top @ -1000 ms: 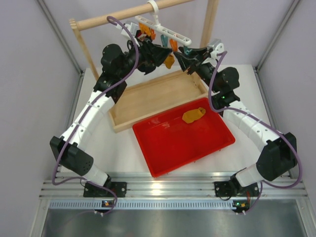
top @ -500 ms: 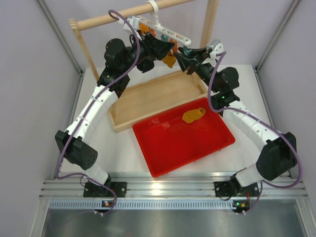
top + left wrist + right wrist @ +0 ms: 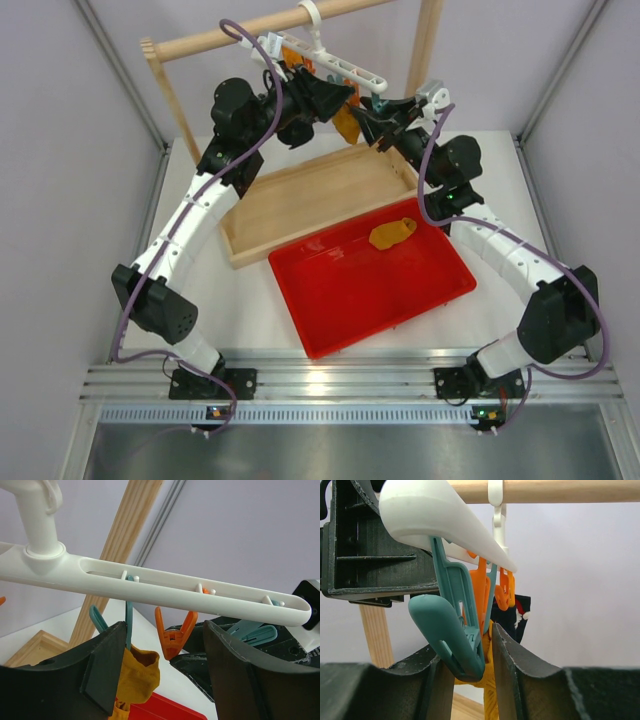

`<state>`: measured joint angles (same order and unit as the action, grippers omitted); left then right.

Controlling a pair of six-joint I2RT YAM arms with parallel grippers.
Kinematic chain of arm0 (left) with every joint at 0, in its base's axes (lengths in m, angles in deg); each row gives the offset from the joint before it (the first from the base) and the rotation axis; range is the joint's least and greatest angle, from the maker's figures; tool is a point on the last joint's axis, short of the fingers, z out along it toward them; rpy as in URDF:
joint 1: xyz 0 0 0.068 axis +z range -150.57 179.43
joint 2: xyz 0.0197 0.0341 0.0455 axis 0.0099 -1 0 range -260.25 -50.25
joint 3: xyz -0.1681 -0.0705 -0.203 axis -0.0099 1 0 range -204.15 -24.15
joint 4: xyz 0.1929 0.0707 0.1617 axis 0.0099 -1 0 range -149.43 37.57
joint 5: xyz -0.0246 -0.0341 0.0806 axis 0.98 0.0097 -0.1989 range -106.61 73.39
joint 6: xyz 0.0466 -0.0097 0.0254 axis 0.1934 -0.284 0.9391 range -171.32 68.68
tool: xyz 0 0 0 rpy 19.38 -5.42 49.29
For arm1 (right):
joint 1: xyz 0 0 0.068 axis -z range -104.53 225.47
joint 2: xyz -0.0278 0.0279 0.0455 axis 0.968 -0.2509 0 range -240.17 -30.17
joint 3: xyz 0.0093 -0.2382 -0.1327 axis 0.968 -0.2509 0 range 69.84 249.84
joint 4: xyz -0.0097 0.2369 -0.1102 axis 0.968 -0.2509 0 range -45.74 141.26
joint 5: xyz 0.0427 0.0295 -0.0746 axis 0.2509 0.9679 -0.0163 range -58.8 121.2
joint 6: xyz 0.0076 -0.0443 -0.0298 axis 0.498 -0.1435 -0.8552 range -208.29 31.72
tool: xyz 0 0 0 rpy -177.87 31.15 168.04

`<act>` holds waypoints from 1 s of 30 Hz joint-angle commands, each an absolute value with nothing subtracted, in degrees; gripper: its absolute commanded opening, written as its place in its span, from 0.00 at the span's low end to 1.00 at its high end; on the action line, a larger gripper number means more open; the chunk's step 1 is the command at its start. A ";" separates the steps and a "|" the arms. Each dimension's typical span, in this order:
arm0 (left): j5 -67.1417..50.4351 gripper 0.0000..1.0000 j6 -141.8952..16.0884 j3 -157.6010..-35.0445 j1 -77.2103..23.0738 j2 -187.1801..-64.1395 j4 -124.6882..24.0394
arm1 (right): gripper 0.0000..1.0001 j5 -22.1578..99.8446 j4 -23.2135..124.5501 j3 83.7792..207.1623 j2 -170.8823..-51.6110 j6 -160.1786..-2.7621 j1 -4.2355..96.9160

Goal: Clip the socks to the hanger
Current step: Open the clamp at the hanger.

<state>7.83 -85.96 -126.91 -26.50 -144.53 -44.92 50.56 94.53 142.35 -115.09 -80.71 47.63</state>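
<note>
Two socks: hanging sock point(image 3: 346, 121) at hanger point(image 3: 345, 68), other sock point(image 3: 392, 234) in red tray point(image 3: 350, 300).

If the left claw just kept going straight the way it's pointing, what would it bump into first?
Most likely the orange clip hanging under the hanger, which sits centred ahead of the left gripper. How far ahead it is cannot be judged from here.

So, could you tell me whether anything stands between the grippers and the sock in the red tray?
Nothing visible does: the sock lies uncovered near the far right corner of the red tray, with nothing lying over it.
</note>
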 commanded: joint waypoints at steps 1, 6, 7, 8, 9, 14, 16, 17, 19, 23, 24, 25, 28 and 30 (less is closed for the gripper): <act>8.08 0.68 -86.57 -127.95 -26.59 -143.42 -41.53 | 0.33 50.89 97.49 145.07 -115.16 -80.90 48.04; 4.58 0.70 -85.51 -126.90 -26.67 -141.84 -43.28 | 0.33 50.63 97.32 145.07 -115.07 -80.99 48.04; 3.70 0.71 -85.17 -126.46 -26.67 -141.57 -43.72 | 0.33 50.54 97.41 145.07 -115.07 -81.25 47.96; 2.82 0.71 -84.20 -126.28 -26.67 -140.96 -44.95 | 0.33 50.45 97.32 145.16 -114.98 -81.08 47.96; 1.77 0.71 -84.02 -126.11 -26.59 -140.61 -45.57 | 0.33 50.45 97.14 145.07 -114.98 -81.08 48.04; 2.54 0.71 -83.23 -125.76 -26.50 -139.29 -46.19 | 0.33 50.27 96.53 145.25 -114.89 -81.34 48.05; 4.38 0.71 -83.40 -125.67 -26.50 -139.02 -46.01 | 0.33 50.19 96.53 145.25 -114.89 -81.43 48.04; 4.74 0.71 -83.40 -125.58 -26.50 -138.68 -46.10 | 0.33 50.27 96.53 145.25 -114.81 -81.34 48.05; 5.09 0.71 -83.49 -124.70 -26.50 -138.32 -46.27 | 0.33 50.19 96.61 145.25 -114.89 -81.25 48.05; 7.90 0.70 -83.84 -124.61 -26.58 -138.49 -46.01 | 0.33 50.27 96.62 145.25 -114.89 -81.34 48.05; 8.34 0.69 -84.19 -125.13 -26.58 -138.76 -46.01 | 0.33 50.27 96.53 145.25 -114.98 -81.43 48.05; 8.87 0.69 -84.54 -125.49 -26.58 -139.02 -46.10 | 0.33 50.27 96.53 145.33 -114.98 -81.34 48.05; 9.14 0.69 -85.34 -127.33 -26.76 -140.95 -46.36 | 0.33 50.54 96.35 145.42 -114.89 -81.34 48.05; 8.96 0.69 -85.51 -128.65 -26.93 -141.66 -46.54 | 0.33 50.54 96.35 145.51 -114.89 -81.60 48.04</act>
